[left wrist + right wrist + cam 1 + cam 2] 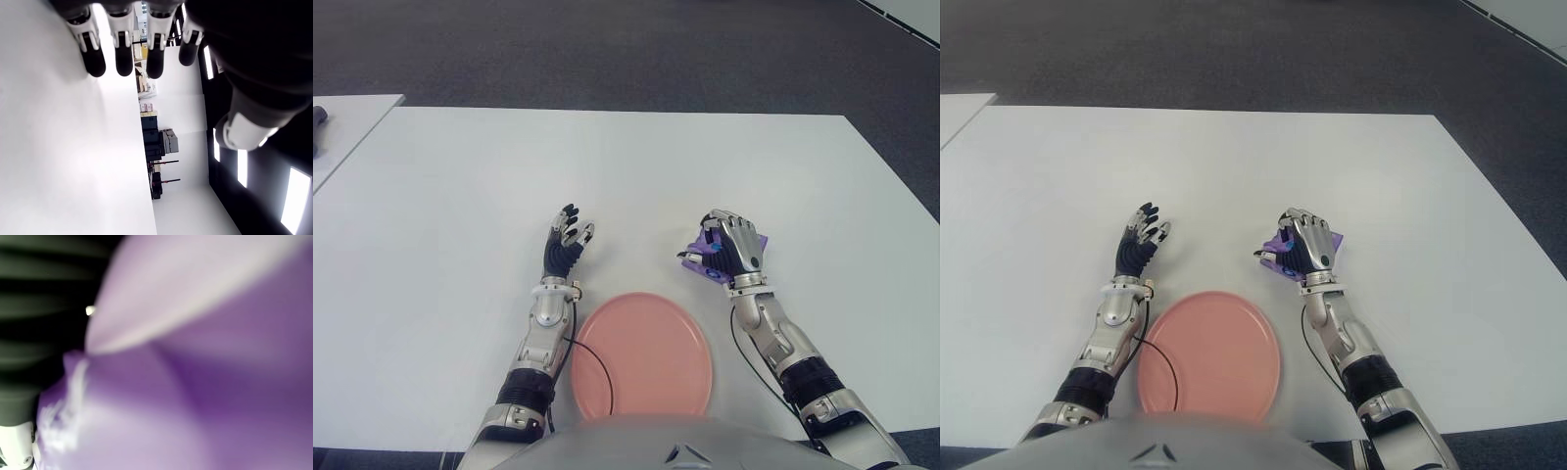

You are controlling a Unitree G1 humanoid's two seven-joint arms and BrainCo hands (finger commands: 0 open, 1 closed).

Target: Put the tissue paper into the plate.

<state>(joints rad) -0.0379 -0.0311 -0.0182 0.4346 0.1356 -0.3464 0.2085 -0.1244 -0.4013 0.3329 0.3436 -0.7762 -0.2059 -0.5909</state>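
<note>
Counts: one plate, pink, is being seen on one white table. One tissue pack, purple, is being gripped in the right hand. Two hands are being counted in total; the left hand is being held open with nothing in it. One second table edge is showing at far left, with one dark object on it.

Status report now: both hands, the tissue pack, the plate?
Right hand shut on purple tissue pack, beyond pink plate. Left hand open, idle left of plate. Plate holds nothing; path clear.
</note>
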